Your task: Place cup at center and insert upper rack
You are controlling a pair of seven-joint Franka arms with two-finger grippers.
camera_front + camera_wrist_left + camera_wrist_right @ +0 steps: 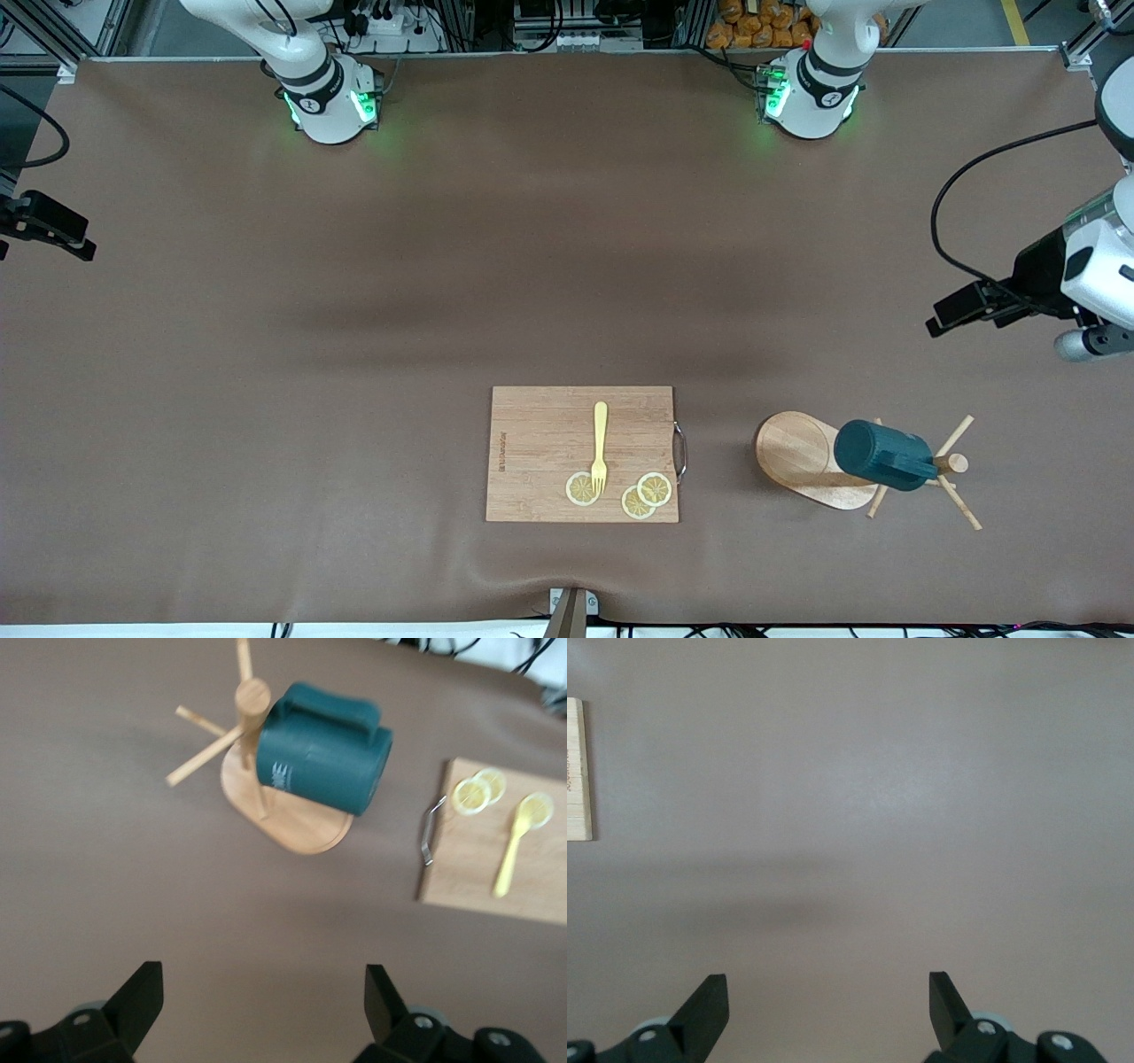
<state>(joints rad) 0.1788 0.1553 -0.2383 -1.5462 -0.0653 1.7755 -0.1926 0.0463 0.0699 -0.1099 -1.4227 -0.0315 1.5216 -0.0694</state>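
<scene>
My left hand (257,1010) hangs wide open over bare tabletop (106,904), gripping nothing. My right hand (824,1010) is equally spread and empty over bare tabletop. The cup (884,455) hangs on the mug tree (802,452), beside the cutting board (540,443), toward my left arm's end.

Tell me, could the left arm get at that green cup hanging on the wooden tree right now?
Probably yes. The left gripper is open over bare table, with nothing between it and the cup, which hangs on the upper rack.
</scene>
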